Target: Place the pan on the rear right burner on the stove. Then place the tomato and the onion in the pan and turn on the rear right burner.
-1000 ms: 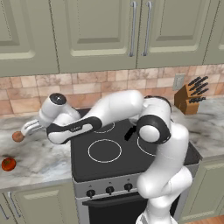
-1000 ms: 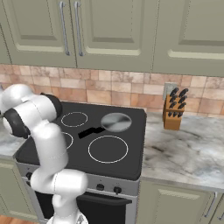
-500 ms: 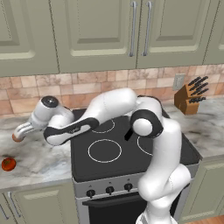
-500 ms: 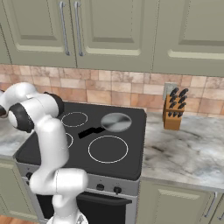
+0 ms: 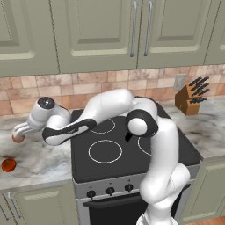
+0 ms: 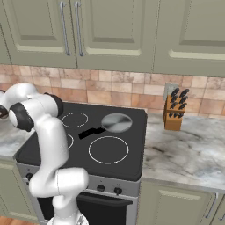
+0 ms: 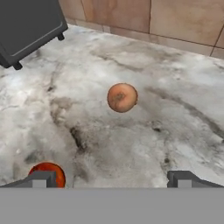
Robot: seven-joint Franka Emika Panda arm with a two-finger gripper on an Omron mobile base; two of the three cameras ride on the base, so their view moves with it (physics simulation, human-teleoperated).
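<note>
- The gripper (image 7: 112,178) stands spread wide and empty: in the hand view its two dark fingertips (image 7: 38,179) rise far apart at the bottom, touching nothing.
- It hangs above the marble table (image 7: 175,113) left of the stove (image 5: 132,169); in the left base view the gripper (image 5: 17,133) sits right over the onion (image 5: 17,138), though from that side I cannot tell whether it touches it.
- The onion (image 7: 122,97) lies on the table between and beyond the fingertips in the hand view, clear of both, with bare marble all round it.
- The tomato (image 7: 47,173) lies on the table apart from the onion, partly behind one fingertip in the hand view; in the left base view the tomato (image 5: 8,165) lies nearer the table's front edge than the onion.
- The pan (image 6: 116,122) sits on the stove at the rear right burner, upright and empty.
- Its handle (image 6: 91,132) gives the long axis: it runs from the pan toward the front left, lying flat over the black glass toward the middle of the stove.
- A knife block (image 6: 174,111) stands on the table to the right of the stove, well apart from the pan.
- A dark appliance corner (image 7: 26,30) rests on the table near the tiled wall in the hand view.
</note>
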